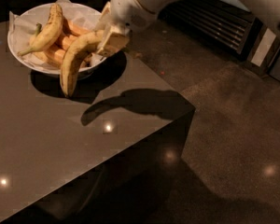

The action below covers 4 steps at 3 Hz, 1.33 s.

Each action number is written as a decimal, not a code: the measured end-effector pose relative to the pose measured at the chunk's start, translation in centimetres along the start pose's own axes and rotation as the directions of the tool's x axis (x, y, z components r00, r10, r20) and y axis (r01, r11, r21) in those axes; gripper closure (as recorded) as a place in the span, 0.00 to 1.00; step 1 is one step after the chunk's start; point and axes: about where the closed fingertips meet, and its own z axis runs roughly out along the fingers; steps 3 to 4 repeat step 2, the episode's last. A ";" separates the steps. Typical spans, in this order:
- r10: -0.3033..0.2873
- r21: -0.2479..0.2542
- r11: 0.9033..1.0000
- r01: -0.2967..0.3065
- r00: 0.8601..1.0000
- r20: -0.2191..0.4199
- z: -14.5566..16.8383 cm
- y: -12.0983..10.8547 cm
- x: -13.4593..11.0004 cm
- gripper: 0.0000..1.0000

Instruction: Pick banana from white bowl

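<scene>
We are noting claw (110, 39) at right rim of bowl (12, 47), fingers clamping upper end of banana (73, 62). Banana is hanging across rim, tip over desk (46, 143). We are judging it light, soft, bruisable, so we are favouring gentle squeeze near firmer end.

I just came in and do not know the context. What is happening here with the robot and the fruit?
The robot's gripper, at the right rim of the white bowl, holds the curved banana by its upper end. The banana's tip hangs out past the rim, above the dark table. A straighter banana and short orange ones lie in the bowl.
</scene>
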 end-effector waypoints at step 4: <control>0.056 0.042 0.998 -0.056 0.998 0.002 -1.2 3.0 0.9 1.00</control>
